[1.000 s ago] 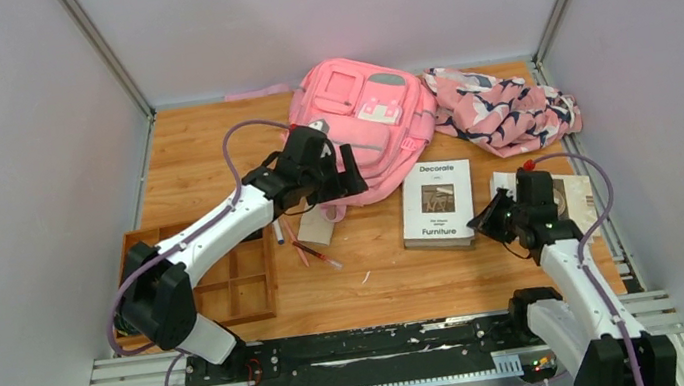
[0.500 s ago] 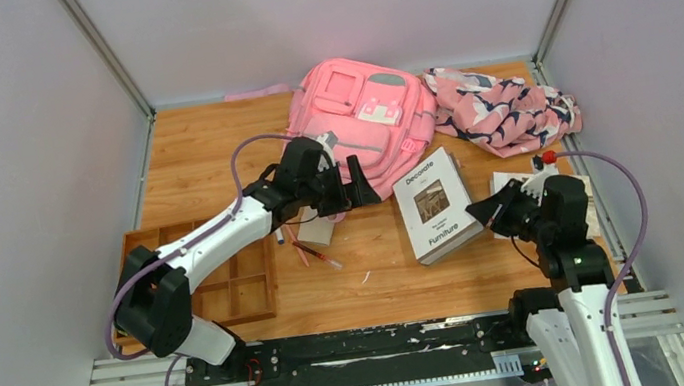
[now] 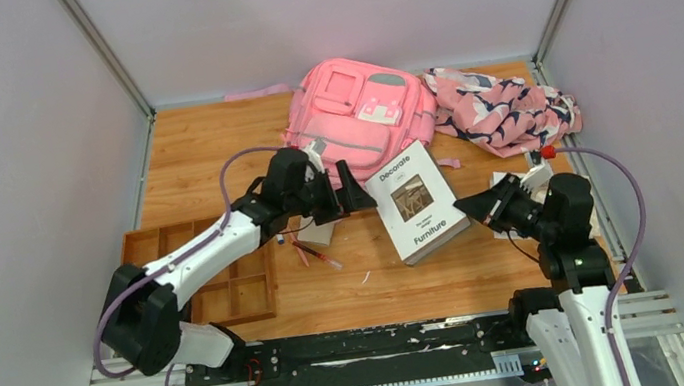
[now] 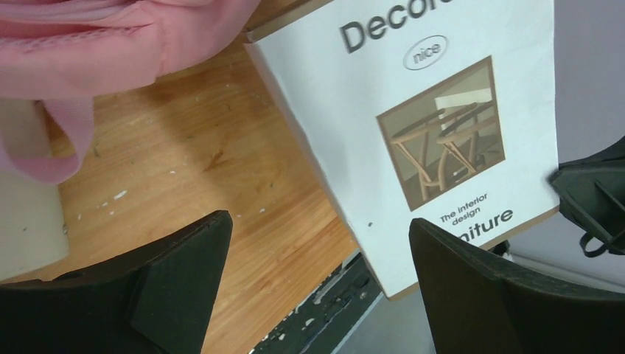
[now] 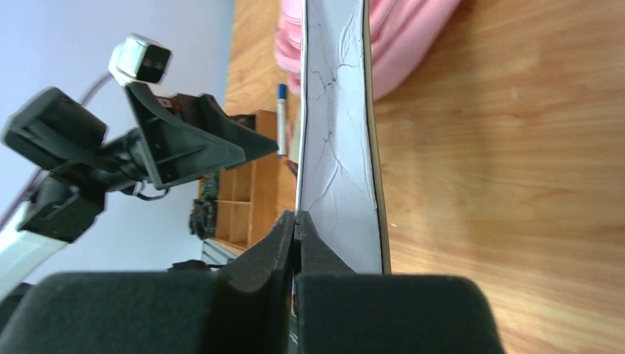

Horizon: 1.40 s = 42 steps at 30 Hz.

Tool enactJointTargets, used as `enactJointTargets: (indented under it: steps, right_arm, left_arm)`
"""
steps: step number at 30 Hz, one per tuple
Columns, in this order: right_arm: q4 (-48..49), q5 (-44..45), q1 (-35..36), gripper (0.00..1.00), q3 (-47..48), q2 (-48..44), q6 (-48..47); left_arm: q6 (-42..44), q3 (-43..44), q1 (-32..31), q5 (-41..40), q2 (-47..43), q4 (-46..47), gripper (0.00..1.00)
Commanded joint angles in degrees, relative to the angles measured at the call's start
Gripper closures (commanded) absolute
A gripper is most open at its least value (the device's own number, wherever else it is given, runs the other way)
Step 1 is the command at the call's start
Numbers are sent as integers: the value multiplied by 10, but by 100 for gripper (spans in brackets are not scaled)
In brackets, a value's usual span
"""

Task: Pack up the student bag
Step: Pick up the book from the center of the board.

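Observation:
The student bag (image 3: 362,114), a pink backpack, lies at the back of the table. My right gripper (image 3: 462,205) is shut on the lower edge of a white book (image 3: 415,201) titled "Decorate Furniture" and holds it tilted above the table, its top edge near the bag's front. In the right wrist view the jaws (image 5: 295,221) pinch the book (image 5: 339,133) edge-on, with the bag (image 5: 402,37) beyond. My left gripper (image 3: 347,198) stands open just left of the book, below the bag. Its wrist view shows the gripper (image 4: 317,247) wide with nothing between, the book (image 4: 435,125) ahead and the bag (image 4: 110,37) at upper left.
A wooden compartment tray (image 3: 233,269) sits at the left front. Pens (image 3: 314,254) and a small white block (image 3: 319,231) lie under the left wrist. A pink patterned cloth (image 3: 509,114) is bunched at back right. A flat pale item (image 3: 582,190) lies under the right arm.
The right gripper has lifted the book off the table and carried it left toward the bag, tilting it. The left gripper has opened wider and pulled back from the bag.

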Motion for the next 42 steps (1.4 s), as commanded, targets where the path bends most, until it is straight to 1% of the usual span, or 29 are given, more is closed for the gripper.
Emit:
enactJointTargets:
  steps: [1, 3, 6, 10, 13, 21, 23, 25, 27, 29, 31, 34, 37, 38, 39, 40, 42]
  right_arm:
    - [136, -78, -7, 100, -19, -5, 106]
    - [176, -82, -6, 100, -27, -3, 134]
    - [227, -84, -6, 100, -35, 7, 166]
    - [295, -77, -3, 100, -54, 22, 218]
    - [371, -70, 11, 100, -81, 35, 276]
    - [414, -44, 57, 100, -94, 51, 306]
    - [436, -42, 65, 100, -107, 55, 323]
    - [470, -38, 76, 100, -123, 61, 347]
    - [478, -33, 87, 100, -129, 66, 354]
    - [465, -29, 100, 100, -126, 73, 345]
    - [442, -28, 114, 100, -123, 80, 334]
    - [416, -28, 127, 100, -123, 95, 324]
    - [388, -30, 131, 100, -125, 101, 311]
    - [380, -29, 131, 96, -123, 99, 305]
    - [362, -27, 131, 80, -119, 94, 296]
    - [338, -22, 131, 55, -113, 88, 283]
    - [266, 0, 131, 25, -90, 68, 241]
  left_arm:
    - [-76, -77, 45, 42, -77, 118, 0]
    - [-95, -99, 57, 66, -89, 154, 0]
    - [-107, -106, 58, 98, -88, 177, 0]
    - [-152, -145, 58, 127, -86, 277, 0]
    - [-166, -152, 58, 144, -74, 315, 0]
    - [-244, -185, 58, 165, -26, 459, 0]
    - [-268, -191, 58, 167, -12, 507, 0]
    - [-282, -194, 59, 168, 2, 534, 0]
    - [-306, -199, 59, 168, 13, 568, 1]
    - [-334, -210, 58, 164, 23, 622, 4]
    - [-350, -213, 58, 160, 30, 660, 11]
    - [-353, -212, 59, 150, 29, 660, 31]
    - [-339, -207, 58, 140, 13, 626, 52]
    - [-330, -205, 58, 136, 6, 605, 58]
    - [-318, -202, 58, 131, -3, 583, 63]
    - [-306, -198, 59, 124, -14, 560, 67]
    - [-282, -190, 59, 107, -38, 510, 69]
